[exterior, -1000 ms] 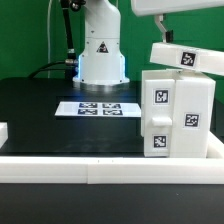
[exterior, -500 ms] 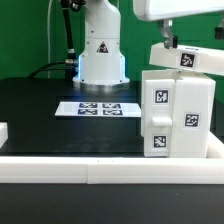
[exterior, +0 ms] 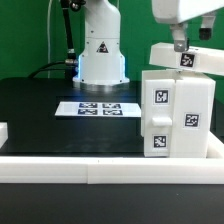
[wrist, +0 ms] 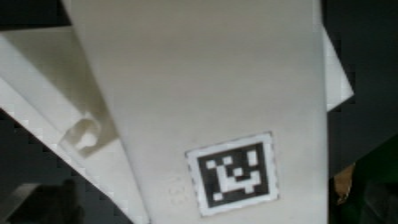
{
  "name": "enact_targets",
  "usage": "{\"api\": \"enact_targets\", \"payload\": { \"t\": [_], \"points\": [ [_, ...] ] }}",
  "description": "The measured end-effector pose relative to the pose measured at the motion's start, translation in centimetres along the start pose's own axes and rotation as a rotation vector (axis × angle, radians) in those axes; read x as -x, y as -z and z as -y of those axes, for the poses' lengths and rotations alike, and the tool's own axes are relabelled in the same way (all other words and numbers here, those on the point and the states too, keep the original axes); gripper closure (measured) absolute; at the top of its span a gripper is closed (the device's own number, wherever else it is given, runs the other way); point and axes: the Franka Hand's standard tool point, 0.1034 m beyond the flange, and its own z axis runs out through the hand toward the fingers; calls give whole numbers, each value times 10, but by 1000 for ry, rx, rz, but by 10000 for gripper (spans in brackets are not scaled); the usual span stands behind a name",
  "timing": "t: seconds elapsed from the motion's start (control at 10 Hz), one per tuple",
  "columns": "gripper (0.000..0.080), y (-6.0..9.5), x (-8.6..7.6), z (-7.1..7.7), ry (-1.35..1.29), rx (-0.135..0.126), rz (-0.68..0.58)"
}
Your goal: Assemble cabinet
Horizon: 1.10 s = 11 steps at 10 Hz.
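Note:
The cabinet (exterior: 175,115) is a large white box with several tags, standing on the black table at the exterior view's right. A flat white tagged panel (exterior: 195,58) lies tilted on top of it. My gripper (exterior: 179,42) hangs directly over this panel, with its dark fingers reaching down to the panel's upper face. The jaws are open. The wrist view is filled by the white panel (wrist: 214,100) and its tag (wrist: 233,172), seen very close. My fingertips show in the bottom corners there.
The marker board (exterior: 98,107) lies mid-table in front of the robot base (exterior: 102,50). A long low white rail (exterior: 100,165) edges the table's near side. A small white piece (exterior: 3,132) sits at the exterior view's left edge.
My gripper has turned on the spot, above the tilted panel. The panel and the cabinet have not moved.

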Motion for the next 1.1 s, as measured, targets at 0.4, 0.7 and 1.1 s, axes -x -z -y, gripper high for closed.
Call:
{"api": "enact_targets", "payload": {
  "t": [0.4,0.7,1.1],
  "points": [
    [2,-13,7,6,42,-13,14],
    [247,-12,7,4,38,-7,10],
    [243,-12,8,3,11,-6,10]
  ]
}}
